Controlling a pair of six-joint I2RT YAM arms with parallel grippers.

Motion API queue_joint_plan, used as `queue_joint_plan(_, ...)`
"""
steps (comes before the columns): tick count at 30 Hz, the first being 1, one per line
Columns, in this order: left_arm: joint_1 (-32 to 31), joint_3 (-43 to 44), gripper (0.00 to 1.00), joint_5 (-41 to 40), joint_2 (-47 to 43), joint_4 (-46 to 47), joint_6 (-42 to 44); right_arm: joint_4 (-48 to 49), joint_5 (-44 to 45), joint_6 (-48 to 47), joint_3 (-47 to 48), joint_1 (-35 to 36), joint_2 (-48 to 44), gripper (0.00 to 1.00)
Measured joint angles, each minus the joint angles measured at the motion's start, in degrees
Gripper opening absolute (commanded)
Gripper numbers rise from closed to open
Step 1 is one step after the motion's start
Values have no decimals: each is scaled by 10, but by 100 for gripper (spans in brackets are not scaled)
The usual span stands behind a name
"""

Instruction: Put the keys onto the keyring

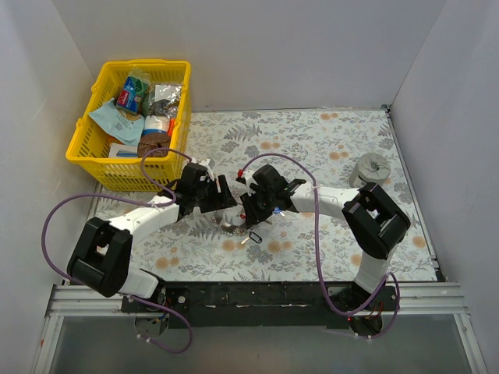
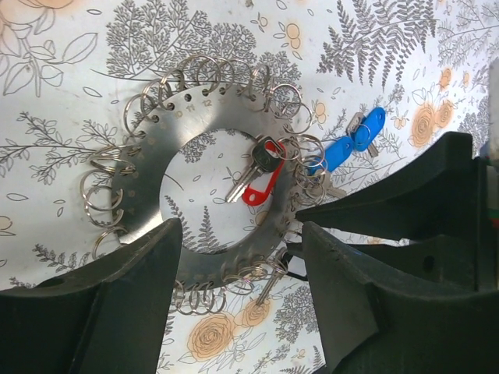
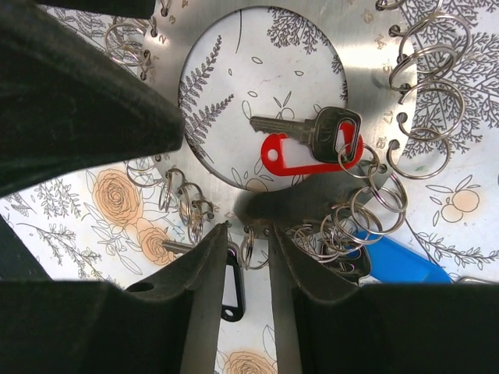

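The keyring (image 2: 148, 167) is a flat silvery disc with a big hole and many small split rings round its rim; it lies on the flowered table and shows in the right wrist view (image 3: 359, 54) and top view (image 1: 231, 226). A red-tagged key (image 2: 256, 189) (image 3: 308, 152) lies in the hole. Blue-tagged keys (image 2: 343, 149) (image 3: 398, 261) lie at the rim. A black-tagged key (image 3: 231, 287) lies just off the rim. My left gripper (image 2: 242, 230) (image 1: 222, 204) is open, straddling the near rim. My right gripper (image 3: 248, 230) (image 1: 251, 220) is nearly closed round one small split ring (image 3: 254, 251).
A yellow basket (image 1: 86, 148) with packets stands at the back left. A squat grey cylinder (image 1: 372, 170) stands at the right. White walls close the table on three sides. The two grippers face each other closely over the keyring.
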Motion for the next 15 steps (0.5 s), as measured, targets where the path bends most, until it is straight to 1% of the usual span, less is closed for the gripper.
queue_joint_plan(2, 0, -1, 63, 6, 0, 4, 0, -2, 2, -1, 2, 0, 2, 31)
queue_joint_plan(7, 0, -7, 63, 15, 0, 8, 0, -9, 3, -3, 2, 0, 3, 24)
queue_joint_plan(11, 0, -8, 63, 16, 0, 8, 0, -15, 3, -5, 2, 0, 3, 17)
queue_joint_plan(15, 0, -8, 63, 17, 0, 8, 0, -16, 3, -6, 2, 1, 3, 12)
